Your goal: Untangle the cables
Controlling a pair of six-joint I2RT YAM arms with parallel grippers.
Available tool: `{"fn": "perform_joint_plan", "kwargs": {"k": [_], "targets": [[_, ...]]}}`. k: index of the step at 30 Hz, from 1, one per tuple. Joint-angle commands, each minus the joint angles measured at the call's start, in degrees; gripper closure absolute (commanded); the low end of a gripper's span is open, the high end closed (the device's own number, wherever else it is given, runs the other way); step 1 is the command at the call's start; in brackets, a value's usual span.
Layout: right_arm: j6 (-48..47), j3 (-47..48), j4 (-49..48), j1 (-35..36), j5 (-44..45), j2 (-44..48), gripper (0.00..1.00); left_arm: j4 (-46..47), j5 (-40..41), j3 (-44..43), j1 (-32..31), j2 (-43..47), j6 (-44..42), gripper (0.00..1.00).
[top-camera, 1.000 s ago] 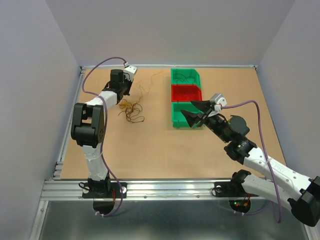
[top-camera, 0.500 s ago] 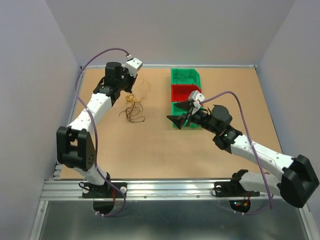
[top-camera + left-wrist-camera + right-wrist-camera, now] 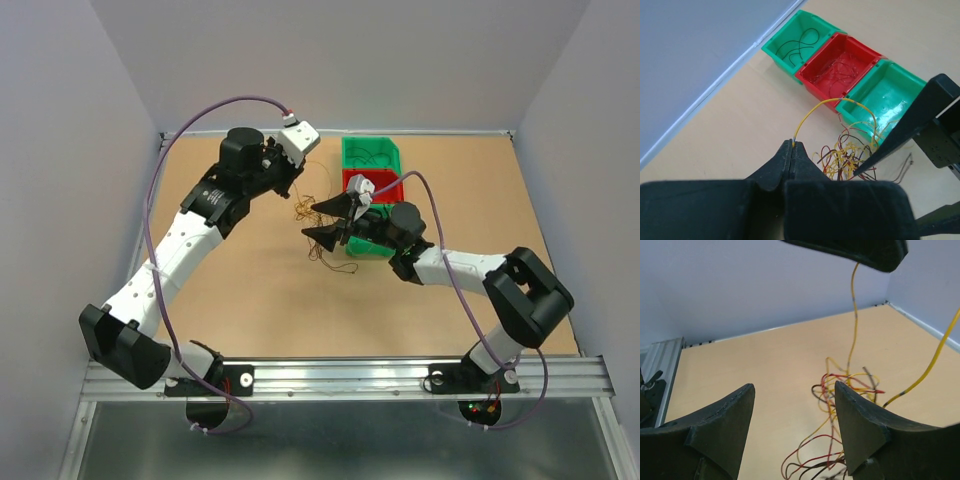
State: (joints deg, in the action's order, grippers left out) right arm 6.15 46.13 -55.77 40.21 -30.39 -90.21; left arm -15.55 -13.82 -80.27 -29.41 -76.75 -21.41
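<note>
Above the table [image 3: 250, 290], the cables [image 3: 845, 157] hang in a tangle at 9 o'clock of the bin row [image 3: 812, 87], one yellow strand [image 3: 830, 102] lifted out.
The tangle should be pinned low while the strand is drawn away slowly toward 10 o'clock. The strand's end is pinched in the closed left gripper [image 3: 792, 146]; the right gripper [image 3: 793, 385] is spread wide at the tangle, nothing held.

A tan tabletop [image 3: 250, 300] is boxed in on three sides by plain, pale grey-lilac walls [image 3: 330, 60]. A silver metal rail [image 3: 340, 375] runs along its near edge. The light is soft and even.
</note>
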Motion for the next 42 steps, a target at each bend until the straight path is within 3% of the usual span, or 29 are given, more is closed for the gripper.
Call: {"fn": "perform_joint_plan", "kwargs": {"k": [1,10,19,24,27,30,31,34,37,39,41,42], "targets": [[4.2,3.7,-17.8,0.3,3.9,-3.1,0.30,-1.3,-2.6,-1.8,-0.3,3.1,1.3,1.00],[7.0,10.2,-21.2,0.3,4.6,-10.5,0.31,-3.4,-5.8,-0.7,-1.1,5.4,2.0,0.99],[7.7,16.8,-24.5,2.8,7.6,-19.8,0.43,-5.5,-7.0,-3.4,-1.2,5.6,3.3,0.99],[6.3,20.0,-24.5,4.2,10.2,-25.3,0.66,-7.7,-4.7,-9.4,-1.2,4.5,3.7,1.00],[7.0,20.6,-24.5,4.2,10.7,-28.1,0.68,-9.7,2.2,-19.6,-1.1,1.1,3.9,1.00],[8.3,21.0,-24.6,4.2,9.7,-30.4,0.69,-16.3,8.5,-39.6,-1.1,-6.4,3.5,1.00],[9.0,21.1,-24.6,4.3,9.5,-30.9,0.69,-18.3,9.9,-51.5,-1.1,-8.7,3.5,1.00],[9.1,20.8,-24.5,4.3,9.3,-32.6,0.73,-21.5,16.3,-68.2,-1.0,-15.4,3.5,1.00],[8.2,19.0,-24.5,4.3,9.9,-33.1,0.78,-11.5,22.4,-61.9,-1.1,-10.6,3.3,1.00],[7.1,17.3,-24.5,4.3,10.6,-32.7,0.82,-2.1,24.2,-49.7,-1.1,-4.7,3.2,1.00],[6.1,16.4,-24.6,4.3,11.4,-32.3,0.99,1.1,24.2,-42.2,-1.1,-2.2,3.8,1.00],[5.8,15.9,-24.6,4.3,12.1,-32.1,0.99,2.4,23.6,-40.8,-1.1,-0.8,4.0,1.00]]}}
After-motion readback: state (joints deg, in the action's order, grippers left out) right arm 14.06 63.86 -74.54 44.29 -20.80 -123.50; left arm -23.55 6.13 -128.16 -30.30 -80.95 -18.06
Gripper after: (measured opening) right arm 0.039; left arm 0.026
